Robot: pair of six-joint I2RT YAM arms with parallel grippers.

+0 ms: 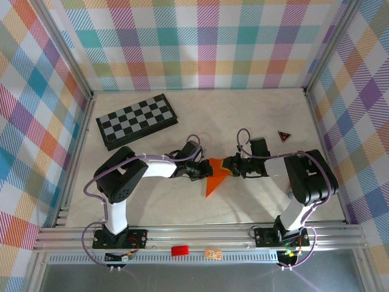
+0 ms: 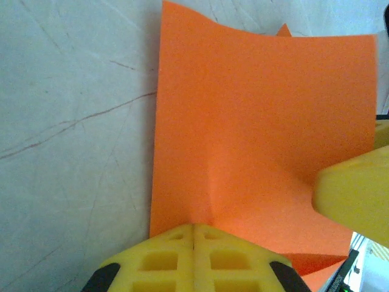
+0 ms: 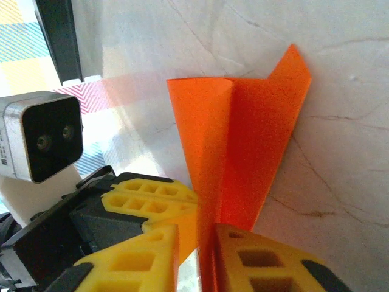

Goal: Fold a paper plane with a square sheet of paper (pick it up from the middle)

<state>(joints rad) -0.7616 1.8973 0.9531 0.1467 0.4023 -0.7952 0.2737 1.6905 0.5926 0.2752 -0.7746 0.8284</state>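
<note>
One grip on paper [image 1: 214, 179] — L pincer [image 2: 193, 237], R pincer [image 3: 196, 234] still closing; checkerboard [image 1: 137, 120] top-cam.

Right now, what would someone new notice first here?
The bright orange paper sits mid-table, folded to a point and gripped by the left claw with the right claw closing on it. A black-and-grey checkerboard lies at the far left, and loud plaid walls surround the table.

Robot lab cell, pale desk [image 1: 243, 109] boxed in by plaid walls [image 1: 200, 42], left arm [image 1: 124, 176] and right arm [image 1: 310, 176] bolted to an aluminium rail [image 1: 200, 234]
</note>
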